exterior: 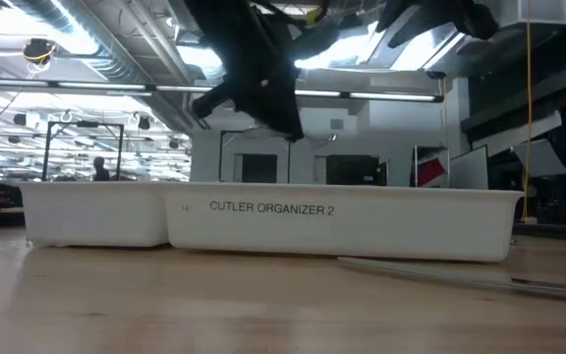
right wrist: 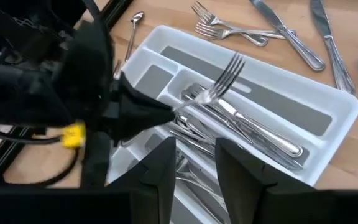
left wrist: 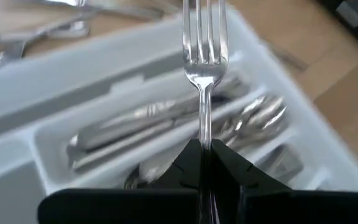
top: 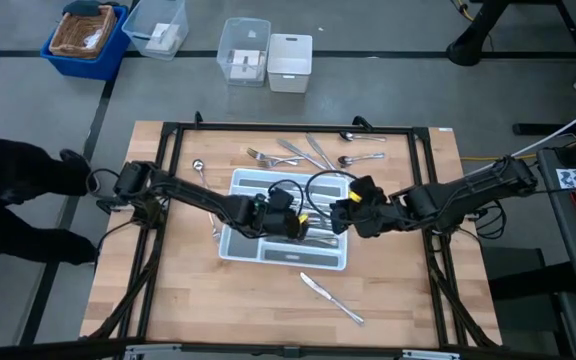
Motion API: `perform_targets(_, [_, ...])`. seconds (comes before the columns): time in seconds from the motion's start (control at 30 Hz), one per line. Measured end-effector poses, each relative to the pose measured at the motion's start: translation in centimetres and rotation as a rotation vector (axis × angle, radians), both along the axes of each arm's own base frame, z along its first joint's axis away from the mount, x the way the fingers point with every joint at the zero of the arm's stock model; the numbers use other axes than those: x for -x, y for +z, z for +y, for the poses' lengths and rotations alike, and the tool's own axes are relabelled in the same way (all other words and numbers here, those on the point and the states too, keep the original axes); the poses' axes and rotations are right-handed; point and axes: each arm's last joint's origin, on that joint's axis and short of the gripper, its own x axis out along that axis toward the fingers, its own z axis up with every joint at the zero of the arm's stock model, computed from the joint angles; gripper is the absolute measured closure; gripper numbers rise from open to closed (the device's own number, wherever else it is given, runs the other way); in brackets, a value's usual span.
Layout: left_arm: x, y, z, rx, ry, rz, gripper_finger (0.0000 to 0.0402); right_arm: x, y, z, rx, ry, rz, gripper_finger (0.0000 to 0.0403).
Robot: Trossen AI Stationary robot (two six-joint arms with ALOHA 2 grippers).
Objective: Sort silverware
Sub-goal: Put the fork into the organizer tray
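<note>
A white tray (top: 236,243) with grey compartments lies mid-table and holds several pieces of silverware (right wrist: 253,134). My left gripper (top: 301,222) hangs over the tray, shut on a silver fork (left wrist: 204,56) whose tines stick out ahead of the fingers. My right gripper (right wrist: 194,168) stands open close by on the tray's right side, above it, with nothing between its fingers. More forks, knives and spoons (top: 308,152) lie loose on the table beyond the tray. My left gripper pinches the fork's handle (left wrist: 204,134) between its two fingers; the rest of the handle is hidden behind them. The fingers slant down from the table's left and lie along the fork. The fork is lifted clear above the tray, tines (right wrist: 232,65) pointing away from the gripper.
A lone knife (top: 333,298) lies on the wood near the front edge, and a spoon (top: 198,168) lies left of the tray. A black frame (top: 168,150) borders the table. Bins (top: 268,55) stand on the floor beyond the far edge.
</note>
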Motion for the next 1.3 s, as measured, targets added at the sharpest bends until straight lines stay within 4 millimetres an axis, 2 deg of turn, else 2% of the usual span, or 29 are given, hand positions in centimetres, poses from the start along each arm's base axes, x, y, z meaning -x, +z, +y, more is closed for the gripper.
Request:
perform_targets(0.13, [-0.2, 1.9, 0.9, -0.038, -0.033, -0.077, 0.039, 0.8, 1.2, -1.7, -0.003, -0.011, -0.025, 0.0288])
perform_targets(0.23, [0.3, 3.5, 1.7, -0.063, -0.041, -0.106, 0.0391, 2.6, 3.0, -3.1, 0.01, 0.006, -0.073, 0.0288])
perform_targets(0.33, [1.0, 5.2, 2.6, -0.091, -0.046, -0.132, 0.0394, 5.4, 5.1, -4.3, 0.043, 0.035, -0.135, 0.0288])
perform_targets(0.43, [1.7, 6.8, 3.4, -0.113, -0.046, -0.157, 0.0391, 9.1, 6.7, -5.1, 0.073, 0.061, -0.178, 0.0288])
perform_targets(0.53, [2.3, 8.0, 4.1, -0.129, -0.038, -0.187, 0.039, 12.0, 6.3, -5.8, 0.094, 0.038, -0.208, 0.0288])
perform_targets(0.63, [2.5, 8.5, 4.6, -0.129, -0.016, -0.209, 0.0393, 13.6, 3.8, -6.2, 0.069, -0.007, -0.295, 0.0288])
perform_targets(0.7, [2.3, 8.7, 4.9, -0.122, 0.002, -0.243, 0.0393, 13.2, 1.9, -6.1, 0.038, -0.013, -0.439, 0.0288])
perform_targets(0.83, [1.9, 9.1, 5.1, -0.114, 0.032, -0.346, 0.039, 11.1, -1.5, -5.5, 0.023, 0.04, -0.795, 0.0288])
perform_targets(0.93, [1.6, 9.4, 5.1, -0.115, 0.043, -0.411, 0.0391, 9.9, -3.6, -5.8, 0.042, -0.017, -0.965, 0.0288])
perform_targets(1.03, [1.3, 9.7, 5.1, -0.121, 0.05, -0.458, 0.0394, 8.9, -5.4, -6.4, 0.035, -0.06, -0.978, 0.0288])
perform_targets(1.23, [0.4, 8.7, 5.0, -0.101, 0.063, -0.483, 0.0394, 6.4, -6.3, -7.2, 0.011, 0.006, -0.908, 0.0288])
perform_targets(1.3, [0.1, 8.4, 5.0, -0.096, 0.066, -0.488, 0.0392, 5.7, -5.9, -7.6, 0.012, 0.009, -0.907, 0.0288])
